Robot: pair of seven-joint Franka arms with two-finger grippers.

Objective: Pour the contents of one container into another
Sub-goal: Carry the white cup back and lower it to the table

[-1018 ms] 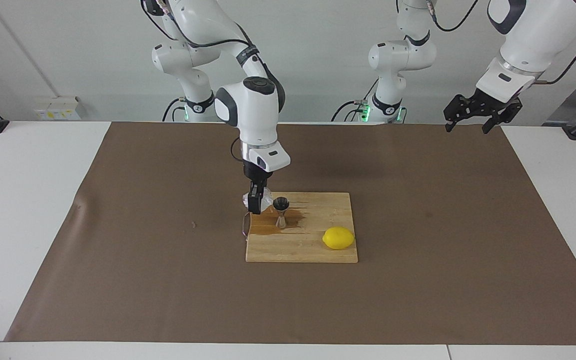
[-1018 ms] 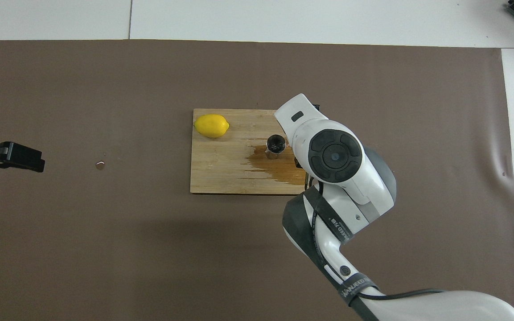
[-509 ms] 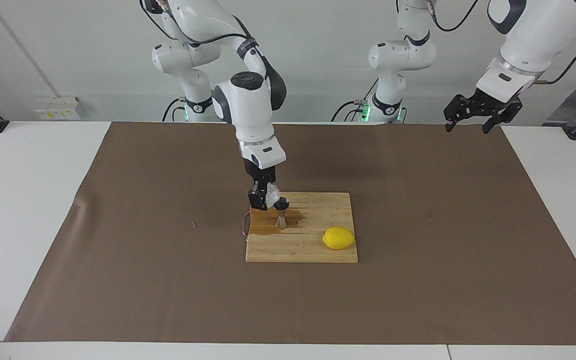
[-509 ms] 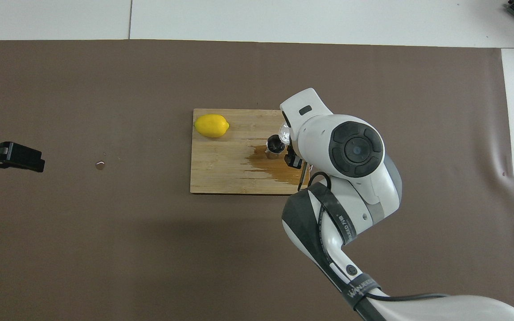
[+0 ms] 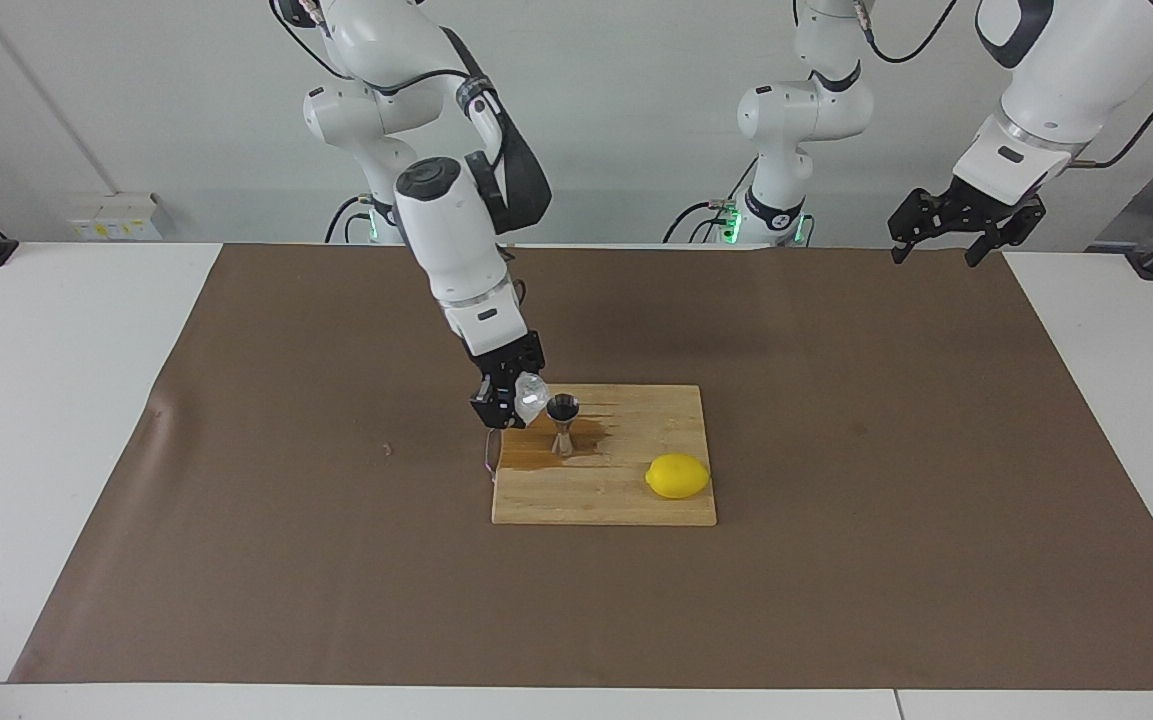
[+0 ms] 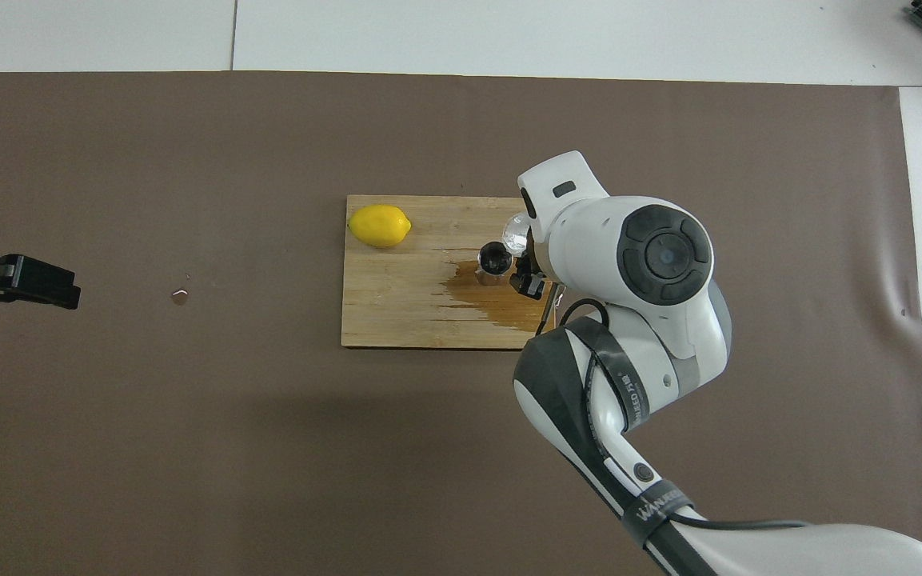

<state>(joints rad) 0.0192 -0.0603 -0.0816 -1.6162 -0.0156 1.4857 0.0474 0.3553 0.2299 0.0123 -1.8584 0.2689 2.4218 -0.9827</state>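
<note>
Clear faceted glass (image 5: 532, 397) tilts in the air over the board's corner, its mouth leaning toward the steel jigger (image 5: 563, 423), which stands upright on the wooden board (image 5: 636, 500) in a brown wet patch (image 5: 536, 455). We see the right gripper (image 5: 498, 405) clamped on the glass, its arm slanting down from above. From overhead the arm's wrist covers most of the glass, and we cannot tell whether anything is flowing. A lemon (image 5: 678, 476) lies on the board, well apart from the jigger, toward the left arm's end. The left gripper (image 5: 948, 240) hangs with its jaws wide over the brown mat's (image 5: 836, 600) edge, waiting.
</note>
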